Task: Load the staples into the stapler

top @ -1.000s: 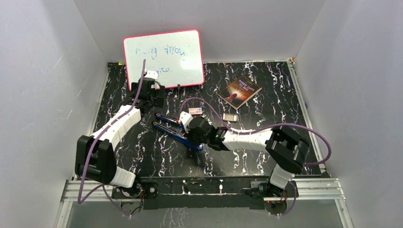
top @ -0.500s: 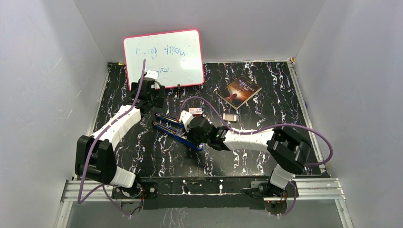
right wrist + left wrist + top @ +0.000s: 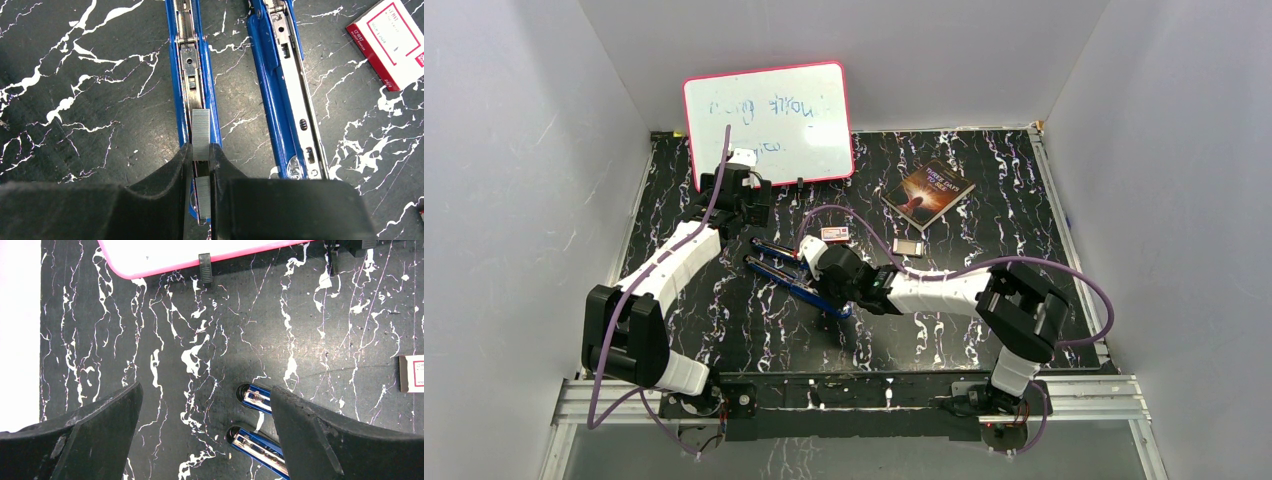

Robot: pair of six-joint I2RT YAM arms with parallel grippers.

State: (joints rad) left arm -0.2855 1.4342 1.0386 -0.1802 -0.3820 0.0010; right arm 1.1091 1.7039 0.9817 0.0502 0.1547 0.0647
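Note:
Two blue staplers lie opened flat on the black marbled table, side by side. In the right wrist view one stapler is on the left and the other on the right. My right gripper is shut on a grey strip of staples that sits lengthwise over the magazine channel. A second strip lies in the channel further back between the fingers. My left gripper hangs open above the table, with the two staplers' ends by its right finger.
A white box with a red label lies right of the staplers. A pink-framed whiteboard leans at the back wall. A book and a small grey object lie at the back right.
The right arm has come down slightly over one stapler with the strip still in its fingers. The left arm has not moved.

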